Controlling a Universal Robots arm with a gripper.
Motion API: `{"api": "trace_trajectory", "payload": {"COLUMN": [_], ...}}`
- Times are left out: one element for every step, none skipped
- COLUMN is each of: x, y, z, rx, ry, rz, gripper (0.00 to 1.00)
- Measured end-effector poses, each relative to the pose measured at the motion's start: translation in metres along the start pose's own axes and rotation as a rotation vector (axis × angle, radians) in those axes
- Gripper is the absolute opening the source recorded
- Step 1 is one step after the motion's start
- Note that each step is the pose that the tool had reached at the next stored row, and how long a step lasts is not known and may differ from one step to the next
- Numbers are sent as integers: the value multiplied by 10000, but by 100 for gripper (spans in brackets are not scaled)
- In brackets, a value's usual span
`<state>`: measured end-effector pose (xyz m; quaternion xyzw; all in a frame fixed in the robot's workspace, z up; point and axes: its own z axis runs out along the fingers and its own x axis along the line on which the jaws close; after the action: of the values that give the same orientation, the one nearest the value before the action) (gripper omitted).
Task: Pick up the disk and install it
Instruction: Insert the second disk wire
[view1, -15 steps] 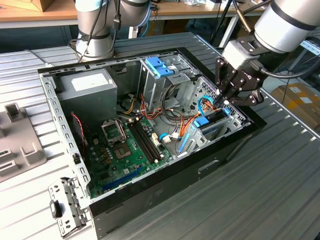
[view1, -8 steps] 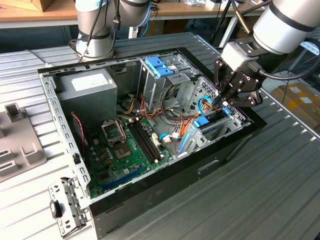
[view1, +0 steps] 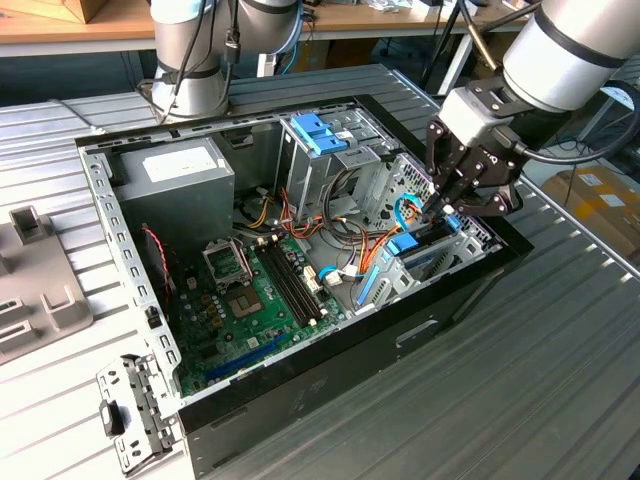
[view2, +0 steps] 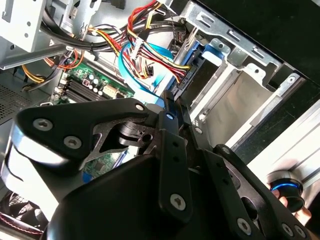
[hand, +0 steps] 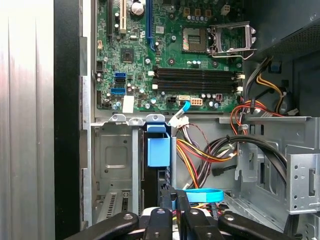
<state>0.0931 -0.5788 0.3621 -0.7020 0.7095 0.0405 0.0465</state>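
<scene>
Hand (view1: 445, 205) first: your one hand hangs low inside the open computer case (view1: 300, 400), at the corner on the exterior view's right. It points down into the metal bay (hand: 115, 160) there. The hand is closed, but you cannot tell from these pictures if it grips anything, so do not count on a grip.

Right past the tip of the hand (hand: 173, 192) in the first wrist view sits the disk (hand: 159, 152). You see its blue side rail and a thin dark edge under it. The disk stands on its edge in a slot of the bay, not flat. It looks very near the hand, maybe touching, but you cannot be sure.

Here is the thing that matters most. The disk lies straight ahead of the hand, along the way the hand points. Its long side seems to run down into the slot, in line with the bay walls. So any push looks like it must go straight along that slot, not to the side.

Just beside the disk is a bunch of colored wires (hand: 200, 150) and a flat blue cable (hand: 202, 195). They are close to the hand and could snag it.

Farther out lies the green board (view1: 250, 300), well apart from the hand. The case rests on the gray desk (view1: 560, 380).
</scene>
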Motion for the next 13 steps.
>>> {"api": "trace_trajectory", "payload": {"x": [1, 2, 2, 4, 5, 5, 6, 6, 7, 7, 8, 8, 9], "y": [0, 0, 0, 0, 0, 0, 0, -2, -7, -12, -16, -21, -23], "z": [6, 14, 19, 33, 38, 42, 45, 49, 54, 59, 63, 70, 75], "rx": [0, 0, 0, 0, 0, 0, 0, 0, -1, -1, -2, -3, -3], "ry": [1, 1, 1, 1, 1, 1, 2, 1, 1, 0, 0, 0, 1], "rz": [0, 0, 0, -1, 0, 0, 0, -1, -6, -10, -13, -19, -21], "gripper": [16, 16, 16, 16, 16, 16, 16, 16, 16, 16, 16, 16, 16]}}
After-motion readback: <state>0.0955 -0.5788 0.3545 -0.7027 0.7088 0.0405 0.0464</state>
